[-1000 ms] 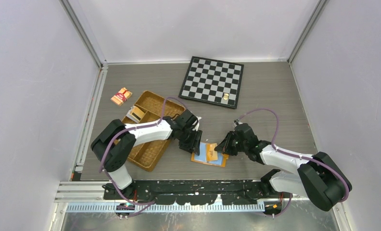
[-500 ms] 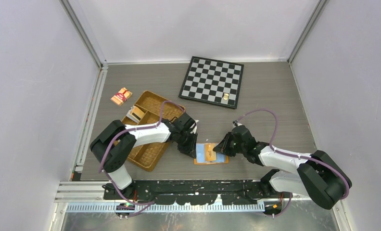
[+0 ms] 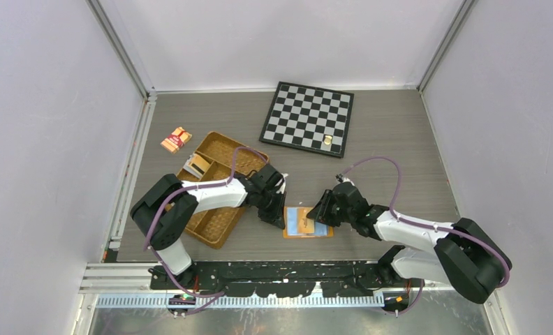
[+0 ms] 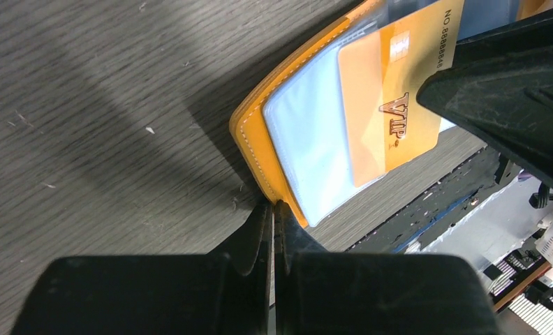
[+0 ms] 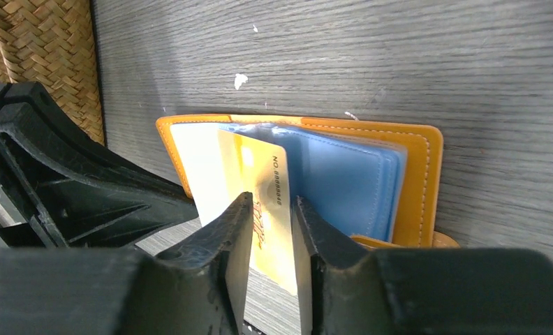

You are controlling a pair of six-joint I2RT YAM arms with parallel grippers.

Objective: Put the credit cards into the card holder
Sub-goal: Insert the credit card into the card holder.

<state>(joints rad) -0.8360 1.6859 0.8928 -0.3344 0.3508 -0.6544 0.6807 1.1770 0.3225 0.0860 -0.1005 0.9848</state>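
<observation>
Card holder (image 3: 306, 226): lies open and flat on the desk (image 5: 399, 56) between the two tools. It touches the left tool's tips and sits just beyond the right tool's.
Left tool (image 4: 274, 205): closed, tips against the holder's orange edge, nothing visible between them. Probably a stop so the holder can't slide while a card goes in. Can't tell if it nips the leather.
Right tool (image 5: 270, 206): jaws parted, gold card (image 5: 258, 174) showing in the gap, not pinched. Reads as a let-go after feeding it in.
Gold card: lies on the light blue leaves (image 5: 343, 181). The end far from the right tool looks tucked in; the near end sticks out over the holder's middle. Judged not fully seated.
Change vs a second ago: holder was skewed, now sits square between the tools. Left tool has closed up at the holder's edge. Right tool has crept in and loosened its jaws.
</observation>
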